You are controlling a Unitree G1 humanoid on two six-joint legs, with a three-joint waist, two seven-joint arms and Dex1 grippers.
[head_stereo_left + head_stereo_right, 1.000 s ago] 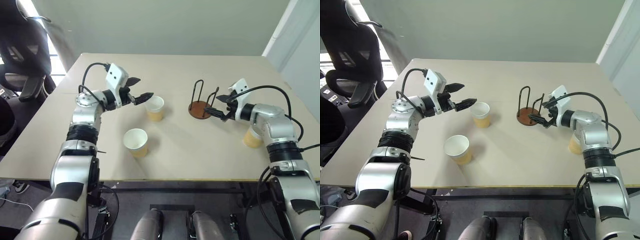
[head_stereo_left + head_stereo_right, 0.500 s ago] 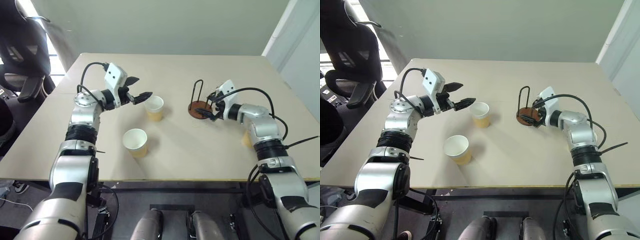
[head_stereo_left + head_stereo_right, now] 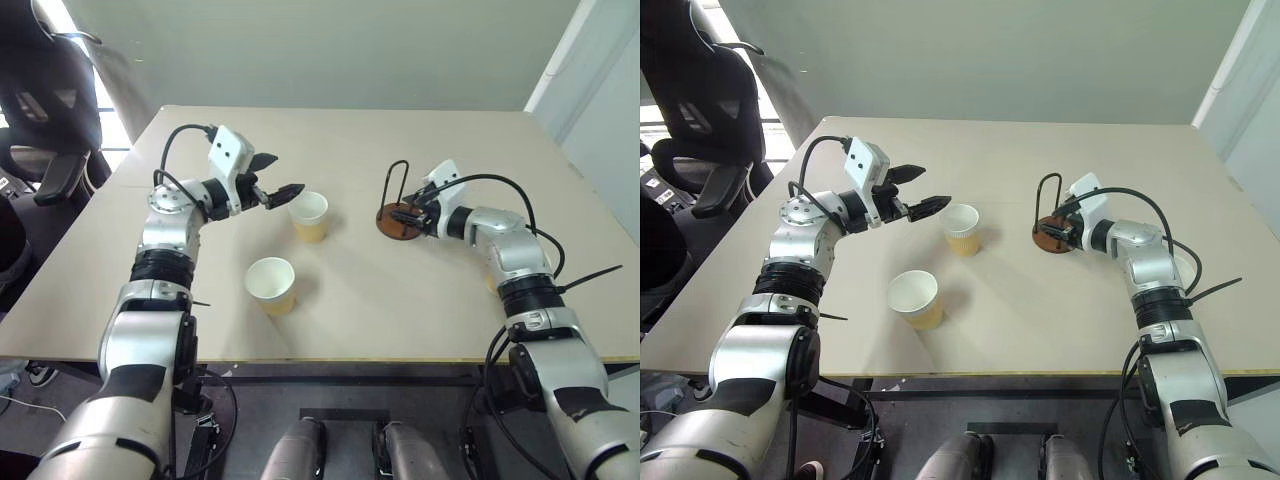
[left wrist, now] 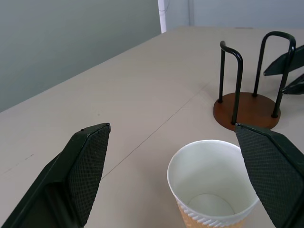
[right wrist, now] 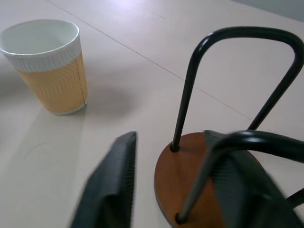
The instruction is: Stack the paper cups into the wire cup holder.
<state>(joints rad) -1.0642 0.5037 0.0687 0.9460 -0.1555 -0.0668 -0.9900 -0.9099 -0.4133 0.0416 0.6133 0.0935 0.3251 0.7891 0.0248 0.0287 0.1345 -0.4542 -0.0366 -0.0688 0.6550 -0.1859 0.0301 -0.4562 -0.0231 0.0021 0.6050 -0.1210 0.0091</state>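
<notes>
- Nearest, a tan-yellow tapered paper cup (image 3: pixel 272 285) stands upright on the beige table (image 3: pixel 350 300).
- Farther, a second like cup (image 3: pixel 309 216) sits just before the left gripper (image 3: pixel 277 178), its fingers spread wide.
- The right gripper (image 3: pixel 409 213) is closing on the near loop of the black-wire, brown-based cup holder (image 3: pixel 400 205).

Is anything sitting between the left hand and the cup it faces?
Nothing visible. The open left hand faces the farther paper cup directly, with bare table between them; in the left wrist view the cup stands between its fingers. The wire cup holder stands beyond it, with the right hand at it.
</notes>
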